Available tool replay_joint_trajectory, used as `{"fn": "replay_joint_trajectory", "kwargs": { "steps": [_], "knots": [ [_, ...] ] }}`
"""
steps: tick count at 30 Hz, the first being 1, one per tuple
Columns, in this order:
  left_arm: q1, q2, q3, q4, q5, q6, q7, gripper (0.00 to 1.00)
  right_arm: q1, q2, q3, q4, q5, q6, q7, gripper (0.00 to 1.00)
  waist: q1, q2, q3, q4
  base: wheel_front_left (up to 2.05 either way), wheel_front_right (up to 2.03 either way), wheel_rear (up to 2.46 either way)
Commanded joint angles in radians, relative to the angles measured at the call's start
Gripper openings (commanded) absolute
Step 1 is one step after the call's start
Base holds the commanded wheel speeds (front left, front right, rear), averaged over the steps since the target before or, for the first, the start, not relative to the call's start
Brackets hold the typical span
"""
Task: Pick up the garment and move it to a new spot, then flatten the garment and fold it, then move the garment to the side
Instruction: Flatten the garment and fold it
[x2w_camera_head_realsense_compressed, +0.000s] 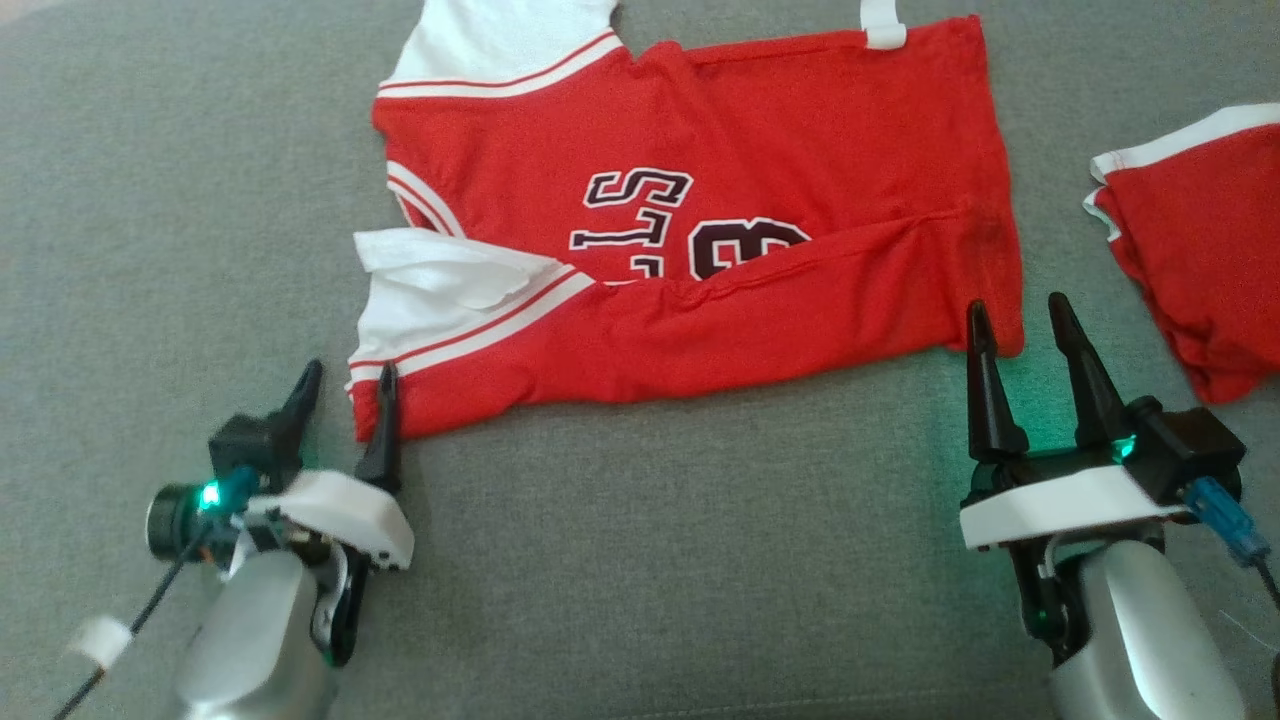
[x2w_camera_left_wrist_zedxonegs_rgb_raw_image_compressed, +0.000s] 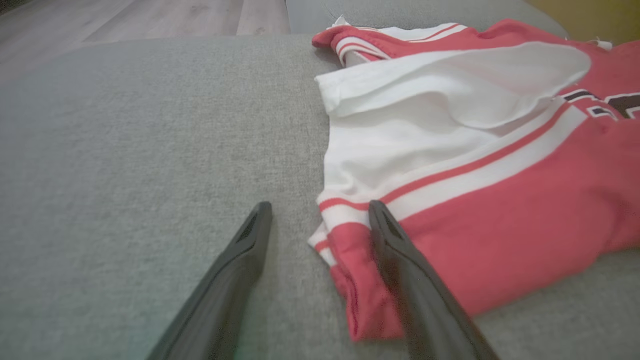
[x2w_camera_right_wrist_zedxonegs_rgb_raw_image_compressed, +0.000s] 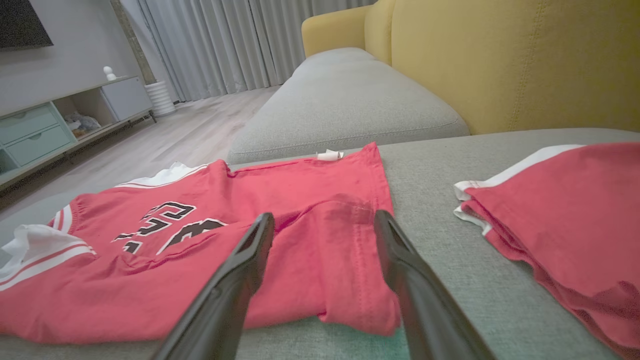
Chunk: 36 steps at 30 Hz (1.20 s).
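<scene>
The garment (x2w_camera_head_realsense_compressed: 700, 230) is a red jersey with white sleeves and black lettering, lying sideways on the grey cushion with its near long edge folded up over part of the number. My left gripper (x2w_camera_head_realsense_compressed: 345, 385) stands open at the garment's near-left corner (x2w_camera_left_wrist_zedxonegs_rgb_raw_image_compressed: 360, 270), one finger over the red hem and the other on bare cushion. My right gripper (x2w_camera_head_realsense_compressed: 1020, 325) is open at the near-right corner (x2w_camera_right_wrist_zedxonegs_rgb_raw_image_compressed: 350, 280), its fingers spread either side of that corner, nothing held.
A plain red cloth piece with white edging (x2w_camera_head_realsense_compressed: 1190, 250) lies on the cushion to the right (x2w_camera_right_wrist_zedxonegs_rgb_raw_image_compressed: 565, 220). The grey sofa seat (x2w_camera_head_realsense_compressed: 640, 560) has bare room in front. A yellow backrest (x2w_camera_right_wrist_zedxonegs_rgb_raw_image_compressed: 500, 55) rises behind; wood floor and a cabinet (x2w_camera_right_wrist_zedxonegs_rgb_raw_image_compressed: 45, 125) lie beyond.
</scene>
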Motion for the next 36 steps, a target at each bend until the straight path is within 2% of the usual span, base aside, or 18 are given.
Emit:
{"fn": "replay_joint_trajectory", "kwargs": {
  "steps": [1,6,7,8,9,10,11,18,25,28,36],
  "knots": [
    [-0.034,0.01,0.012,0.025,-0.007,-0.01,0.028,1.0,-0.031,0.0,0.021,-0.031,0.008,-0.001,-0.009,1.0,-0.0001,0.0,0.01,-0.011,0.0,0.0,0.0],
    [-0.037,0.008,-0.027,0.098,-0.001,-0.032,0.111,1.0,-0.033,0.0,0.026,-0.025,0.013,-0.001,-0.009,1.0,-0.0001,0.0,0.003,-0.022,0.0,0.0,0.0],
    [-0.035,0.008,-0.032,0.109,-0.001,-0.031,0.124,0.89,-0.033,0.0,0.027,-0.022,0.015,-0.001,-0.009,1.0,-0.0001,0.0,-0.001,-0.024,0.0,0.0,0.0],
    [-0.034,0.009,-0.035,0.118,0.0,-0.029,0.134,0.47,-0.034,0.0,0.028,-0.019,0.016,-0.001,-0.009,1.0,-0.0001,0.0,-0.006,-0.025,0.0,0.0,0.0],
    [-0.034,0.009,-0.035,0.118,0.0,-0.029,0.134,0.47,-0.034,0.0,0.028,-0.019,0.016,-0.001,-0.009,1.0,-0.0001,0.0,-0.006,-0.025,0.0,0.0,0.0],
    [-0.032,0.009,-0.037,0.124,0.0,-0.027,0.138,0.3,-0.034,0.0,0.028,-0.016,0.017,-0.001,-0.009,1.0,-0.0001,0.0,-0.012,-0.025,0.0,0.0,0.0],
    [-0.031,0.009,-0.038,0.128,-0.001,-0.025,0.138,0.0,-0.034,0.0,0.03,-0.013,0.016,-0.001,-0.009,1.0,-0.0001,0.0,-0.019,-0.025,0.0,0.0,0.0],
    [-0.02,0.005,-0.027,0.089,-0.01,-0.005,0.057,0.0,-0.028,0.0,0.028,0.04,0.005,-0.001,-0.007,1.0,-0.0001,0.0,-0.077,-0.018,0.0,0.0,0.0],
    [-0.03,0.008,-0.011,-0.037,0.0,0.01,-0.078,0.0,-0.067,0.0,-0.026,0.146,0.017,-0.001,0.095,1.0,-0.0001,0.0,-0.104,-0.006,0.0,0.0,0.0],
    [-0.037,0.01,-0.008,-0.138,0.02,0.015,-0.1,0.0,-0.119,0.0,-0.06,0.216,0.022,-0.001,0.163,1.0,-0.0001,0.0,-0.094,0.006,0.0,0.0,0.0],
    [-0.031,0.007,0.009,-0.287,0.055,0.014,-0.105,0.0,-0.239,0.0,-0.106,0.383,-0.006,-0.001,0.241,1.0,-0.0001,0.0,-0.053,0.03,0.0,0.0,0.0]
  ]
}}
